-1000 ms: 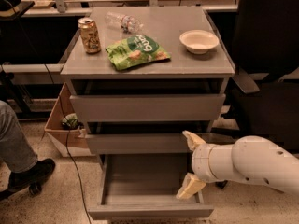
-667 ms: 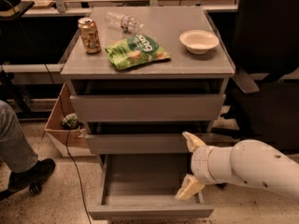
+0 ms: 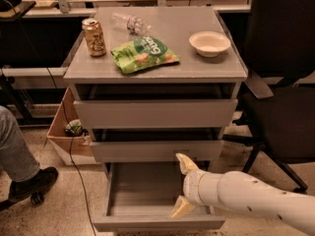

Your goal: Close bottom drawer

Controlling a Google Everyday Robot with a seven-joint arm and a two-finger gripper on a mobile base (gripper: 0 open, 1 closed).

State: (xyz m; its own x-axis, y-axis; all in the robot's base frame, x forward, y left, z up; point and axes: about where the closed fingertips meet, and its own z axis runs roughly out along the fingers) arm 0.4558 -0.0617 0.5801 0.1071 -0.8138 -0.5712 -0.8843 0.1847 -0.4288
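Note:
The grey cabinet's bottom drawer (image 3: 147, 224) is pulled out, showing a bare grey tray (image 3: 140, 188); its plain flat front runs along the bottom of the view. My gripper (image 3: 181, 186) reaches in from the right on a white arm and is open. One cream fingertip (image 3: 185, 162) points up near the middle drawer's front; the other (image 3: 181, 208) sits just inside the bottom drawer's front at its right end. The fingers hold nothing.
The middle drawer (image 3: 152, 150) and top drawer (image 3: 155, 113) sit above. The cabinet top (image 3: 206, 65) holds a can (image 3: 94, 37), a clear bottle (image 3: 129, 22), a green chip bag (image 3: 143, 54) and a white bowl (image 3: 209, 43). A black chair (image 3: 283, 97) stands right; a cardboard box (image 3: 66, 132) and a person's leg (image 3: 19, 168) left.
My gripper and arm have shifted slightly to the left, toward the drawer's middle. The drawer itself stays open as before.

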